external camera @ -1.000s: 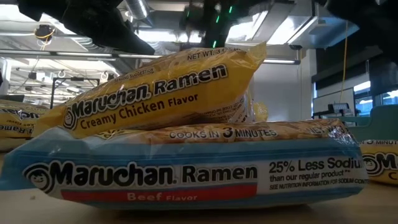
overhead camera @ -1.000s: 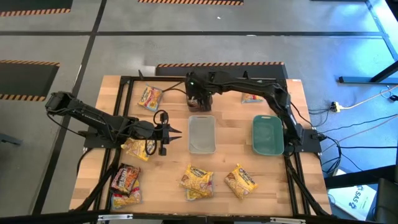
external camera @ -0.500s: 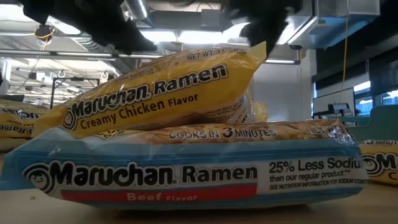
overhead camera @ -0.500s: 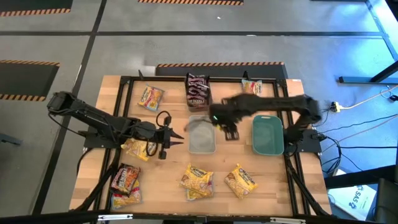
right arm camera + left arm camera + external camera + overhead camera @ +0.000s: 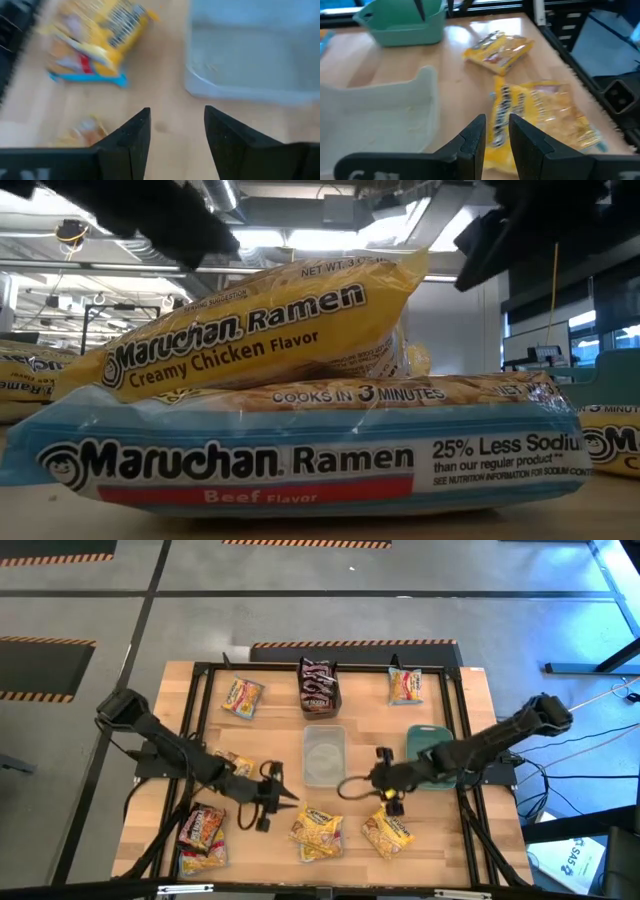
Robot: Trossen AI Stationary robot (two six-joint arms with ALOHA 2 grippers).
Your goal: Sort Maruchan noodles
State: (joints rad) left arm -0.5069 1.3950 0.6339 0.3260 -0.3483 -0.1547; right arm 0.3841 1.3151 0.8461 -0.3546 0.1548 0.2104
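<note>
Sorting looks barely begun. One dark brown-red packet [image 5: 319, 686] sits in the dark bin [image 5: 319, 703] at the far edge of the bench [image 5: 470, 700]; the clear bin [image 5: 324, 756] and teal bin [image 5: 430, 743] hold nothing visible. The other noodle packets [image 5: 316, 831] lie scattered, mostly along the near edge. The left pincer [image 5: 283, 799] and right pincer [image 5: 382, 785], both open and empty, hover above the near-edge packets.

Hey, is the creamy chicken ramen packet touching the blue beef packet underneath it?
Touching. The low view shows the yellow Creamy Chicken packet lying tilted directly on the blue beef packet, with no gap where they meet.
</note>
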